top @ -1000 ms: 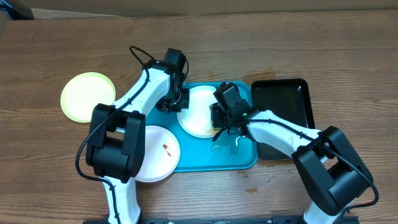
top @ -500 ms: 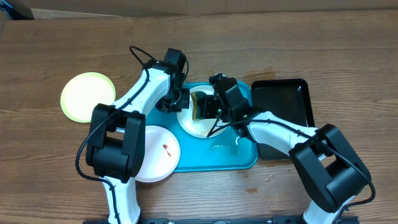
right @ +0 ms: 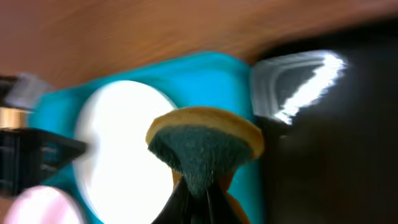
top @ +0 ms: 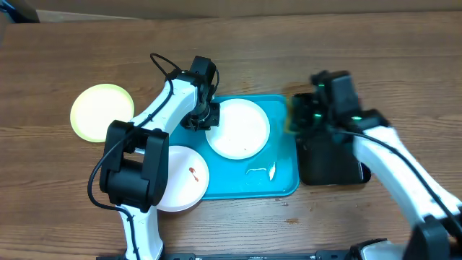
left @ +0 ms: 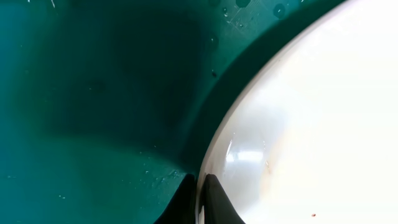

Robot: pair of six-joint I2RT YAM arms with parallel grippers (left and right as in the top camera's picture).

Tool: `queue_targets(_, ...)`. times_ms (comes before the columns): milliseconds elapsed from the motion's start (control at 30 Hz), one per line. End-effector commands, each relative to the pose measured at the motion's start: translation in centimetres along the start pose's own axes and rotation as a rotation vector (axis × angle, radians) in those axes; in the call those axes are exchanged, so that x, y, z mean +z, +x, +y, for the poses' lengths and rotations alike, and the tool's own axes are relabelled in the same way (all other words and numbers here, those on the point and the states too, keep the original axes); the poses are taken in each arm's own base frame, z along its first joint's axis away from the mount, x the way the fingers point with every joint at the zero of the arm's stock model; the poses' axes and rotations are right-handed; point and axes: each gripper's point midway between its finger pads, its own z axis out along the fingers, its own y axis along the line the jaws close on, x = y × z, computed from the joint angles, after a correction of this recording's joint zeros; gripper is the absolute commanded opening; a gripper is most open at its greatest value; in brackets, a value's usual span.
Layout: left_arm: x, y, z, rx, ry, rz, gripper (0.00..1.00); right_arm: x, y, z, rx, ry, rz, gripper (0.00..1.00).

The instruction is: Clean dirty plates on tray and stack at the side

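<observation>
Wood-grain table (top: 58, 58) carries turquoise tray (top: 285, 184); left jaws pinch white plate (top: 238, 130) rim, right jaws pinch sponge (right: 202, 140).

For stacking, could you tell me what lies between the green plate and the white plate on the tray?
Overhead, bare table and the left arm, its pincer shut on that white plate.
</observation>
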Motion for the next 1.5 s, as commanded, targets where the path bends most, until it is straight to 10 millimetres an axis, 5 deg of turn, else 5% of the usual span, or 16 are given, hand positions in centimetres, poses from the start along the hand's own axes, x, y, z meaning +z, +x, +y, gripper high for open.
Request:
queue_targets(0,-1.4,-0.7,1.2,-0.009,-0.072,-0.055,0.04,-2.6,-0.5,-4.5,-0.008,0.167,-0.019,0.04)
queue_targets(200,-6.3,-1.6,1.3,-0.013,-0.076,-0.182,0.04,-3.0,4.1,-10.7,0.061,0.368,0.154,0.04)
queue_targets(400,-11.1,-1.8,0.9,-0.005,-0.066,-0.303,0.04,-0.6,6.8,-12.5,0.071,0.392,0.209,0.04)
queue_targets(600,-14.5,-1.1,1.4,0.025,-0.193,-0.392,0.04,0.7,7.0,-13.2,0.066,0.393,0.186,0.05)
queue_targets(667,-15.2,-0.6,1.5,0.043,-0.259,-0.408,0.04,1.0,6.8,-13.3,0.064,0.387,0.17,0.25)
queue_targets(800,-16.0,0.2,1.5,0.095,-0.396,-0.428,0.04,1.2,6.5,-13.2,0.06,0.38,0.15,0.9)
queue_targets(833,-16.3,0.3,1.4,0.108,-0.428,-0.437,0.04,1.3,6.3,-13.2,0.059,0.378,0.144,1.0)
queue_targets(1233,-23.1,1.5,-2.4,0.129,-0.832,-0.809,0.04,1.3,6.2,-13.2,0.058,0.383,0.138,1.0)
queue_targets(1467,-25.7,2.6,-5.3,0.186,-0.922,-0.956,0.04,1.3,6.2,-13.2,0.058,0.383,0.138,1.0)
